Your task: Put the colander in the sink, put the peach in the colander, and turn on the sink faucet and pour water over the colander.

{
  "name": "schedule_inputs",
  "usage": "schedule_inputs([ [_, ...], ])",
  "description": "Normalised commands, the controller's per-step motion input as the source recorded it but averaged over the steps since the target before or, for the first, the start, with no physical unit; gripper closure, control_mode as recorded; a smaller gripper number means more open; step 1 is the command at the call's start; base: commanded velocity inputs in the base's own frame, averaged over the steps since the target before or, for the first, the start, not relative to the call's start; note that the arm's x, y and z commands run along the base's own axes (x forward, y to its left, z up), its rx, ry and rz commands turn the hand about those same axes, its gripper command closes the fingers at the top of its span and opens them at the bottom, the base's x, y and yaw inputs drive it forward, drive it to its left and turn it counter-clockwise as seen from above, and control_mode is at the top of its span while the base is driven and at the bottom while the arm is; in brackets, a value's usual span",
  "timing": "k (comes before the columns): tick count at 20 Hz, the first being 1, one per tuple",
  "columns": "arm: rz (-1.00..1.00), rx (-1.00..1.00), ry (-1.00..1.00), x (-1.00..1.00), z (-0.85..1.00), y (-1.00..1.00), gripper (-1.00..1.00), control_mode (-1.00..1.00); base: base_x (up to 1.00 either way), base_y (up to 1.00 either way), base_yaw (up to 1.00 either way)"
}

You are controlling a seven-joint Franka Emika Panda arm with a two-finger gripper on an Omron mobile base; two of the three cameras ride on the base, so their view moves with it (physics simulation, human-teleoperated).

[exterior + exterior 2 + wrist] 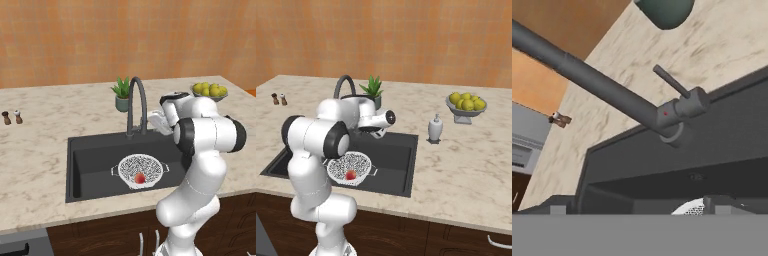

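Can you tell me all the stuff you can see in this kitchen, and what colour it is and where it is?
sink: one, dark charcoal, set into the counter
colander: one, white mesh, standing in the sink
peach: one, orange-red, inside the colander
sink faucet: one, dark grey, behind the sink, arching over it
potted plant: one, green, behind the faucet
fruit bowl: one, grey, piled with yellow-green fruits, on the counter far right
soap bottle: one, white, right of the sink
shakers: two, small and brown, on the counter far left
counter: one, beige marble
hand: one, white, beside the faucet's base; open or shut, cannot tell
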Motion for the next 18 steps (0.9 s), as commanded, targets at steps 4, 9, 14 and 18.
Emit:
schedule_inputs([
  [4,0.0,0.02,-0.01,0.45,-0.11,0.01,-1.0,-1.0,0.0,0.0,0.0],
  [9,0.0,0.03,0.0,0.46,-0.12,0.01,-1.0,-1.0,0.0,0.0,0.0],
  [14,0.0,0.02,0.0,0.48,-0.13,0.04,-1.0,-1.0,0.0,0.0,0.0],
  [18,0.0,0.0,0.0,0.38,-0.17,0.11,-1.0,-1.0,0.0,0.0,0.0],
])
